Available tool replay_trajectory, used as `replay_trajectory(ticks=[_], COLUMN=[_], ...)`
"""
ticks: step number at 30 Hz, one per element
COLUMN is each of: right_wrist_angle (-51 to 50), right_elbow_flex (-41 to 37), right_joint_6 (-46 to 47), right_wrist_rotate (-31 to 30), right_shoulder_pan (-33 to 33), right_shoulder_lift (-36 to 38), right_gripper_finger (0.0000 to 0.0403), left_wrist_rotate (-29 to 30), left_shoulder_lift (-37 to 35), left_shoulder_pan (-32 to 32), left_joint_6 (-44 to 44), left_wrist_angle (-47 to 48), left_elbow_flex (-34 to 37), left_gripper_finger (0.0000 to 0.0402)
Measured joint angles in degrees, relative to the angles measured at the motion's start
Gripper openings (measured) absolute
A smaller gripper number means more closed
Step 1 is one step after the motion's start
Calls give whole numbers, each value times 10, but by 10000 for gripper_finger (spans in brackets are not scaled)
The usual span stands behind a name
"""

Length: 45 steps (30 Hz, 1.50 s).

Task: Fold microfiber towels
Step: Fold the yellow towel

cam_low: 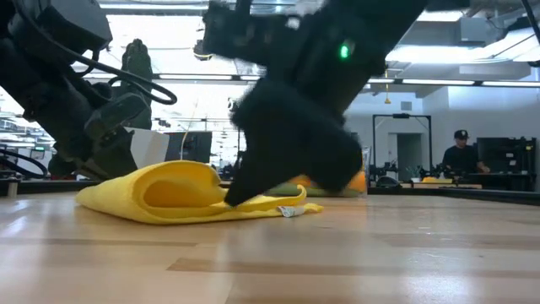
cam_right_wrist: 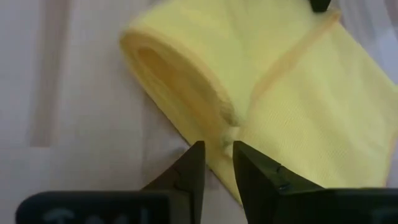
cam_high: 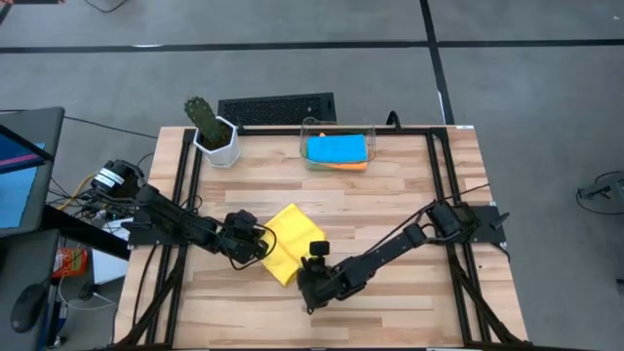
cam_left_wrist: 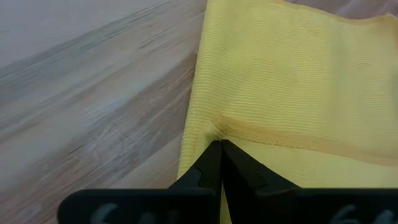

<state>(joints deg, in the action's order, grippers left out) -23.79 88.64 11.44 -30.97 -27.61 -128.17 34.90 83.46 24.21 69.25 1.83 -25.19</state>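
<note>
The yellow microfiber towel (cam_high: 288, 239) lies folded over on the wooden table, its fold standing up as a rounded loop (cam_low: 169, 192). At the towel's left side my left gripper (cam_high: 258, 246) is shut on its hemmed edge. At the towel's near corner my right gripper (cam_high: 302, 281) slants down with a narrow gap between its fingertips (cam_right_wrist: 217, 152). The blue, orange and green towels (cam_high: 336, 151) lie stacked in the clear bin at the far edge. My left gripper pinches the towel's hemmed edge (cam_left_wrist: 217, 127) between its two shut fingers, slanting down from the table's left. The cloth puckers just at the fingertips and the towel rests on the table. My right gripper's fingertips stand at the towel's folded corner (cam_right_wrist: 227, 132); whether they touch it I cannot tell.
The clear bin (cam_high: 370, 136) stands at the far edge, with a potted cactus (cam_high: 213, 132) to its left and a keyboard (cam_high: 278, 107) behind. Bare wood lies near and right of the towel. A person (cam_low: 460, 156) stands in the room beyond.
</note>
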Motion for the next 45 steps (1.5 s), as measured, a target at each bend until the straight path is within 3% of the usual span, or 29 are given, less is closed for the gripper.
replay_trajectory(ticks=[6,11,14,21,28,39,45], right_wrist_angle=[28,194,244,230,184,172,135], right_elbow_flex=[0,1,1,0,0,-7,-19], right_joint_6=[19,8,16,61,82,110,103], right_wrist_rotate=[-9,2,14,33,37,77,55], right_shoulder_pan=[-19,-9,2,9,-1,9,-15], right_shoulder_lift=[52,47,17,-30,-35,-41,-11], right_gripper_finger=[108,100,77,11,36,14,24], left_wrist_rotate=[0,1,0,3,3,16,8], left_shoulder_lift=[0,0,0,0,0,0,0], left_shoulder_pan=[0,0,0,0,0,0,0], left_joint_6=[2,4,4,1,-5,15,15], left_wrist_angle=[0,0,0,2,6,18,18], left_elbow_flex=[0,0,0,0,0,-3,-5], left_gripper_finger=[0,0,0,0,0,0,0])
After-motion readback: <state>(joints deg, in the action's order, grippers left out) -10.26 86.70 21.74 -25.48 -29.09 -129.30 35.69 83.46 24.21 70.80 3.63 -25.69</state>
